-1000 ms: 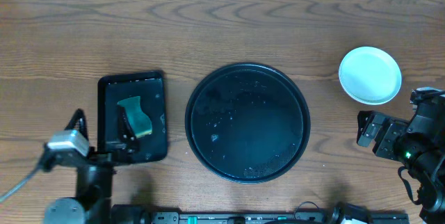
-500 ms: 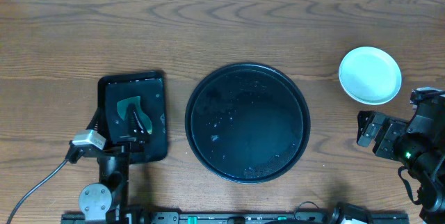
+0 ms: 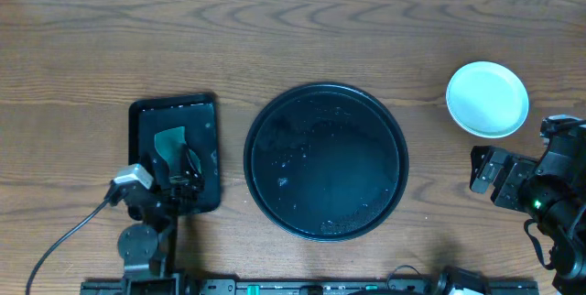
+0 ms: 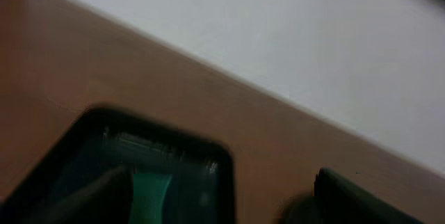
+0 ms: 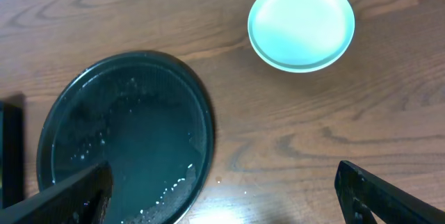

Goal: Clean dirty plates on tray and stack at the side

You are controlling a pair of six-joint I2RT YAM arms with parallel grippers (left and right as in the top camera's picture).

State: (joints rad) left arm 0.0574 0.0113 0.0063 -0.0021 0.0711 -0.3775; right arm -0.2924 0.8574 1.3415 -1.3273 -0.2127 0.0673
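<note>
The plates (image 3: 487, 99) sit as one white stack on the table at the far right, also in the right wrist view (image 5: 302, 24). How many plates are in the stack cannot be told. The round black tray (image 3: 339, 167) holds no plates, only water drops; it shows in the right wrist view (image 5: 125, 133). My right gripper (image 3: 482, 172) is open and empty below the stack, its fingers wide apart (image 5: 222, 200). My left gripper (image 3: 180, 174) is open over the near end of the small tray; its view is blurred (image 4: 208, 206).
A small rectangular black tray (image 3: 137, 148) stands left of the round tray, with a green sponge (image 3: 169, 139) lying in it; both show in the left wrist view, tray (image 4: 201, 151) and sponge (image 4: 149, 189). A cable runs from the left arm to the front-left edge.
My left arm has swung right and come down over the small tray. The sponge stays in the small tray. The right arm has not moved.
</note>
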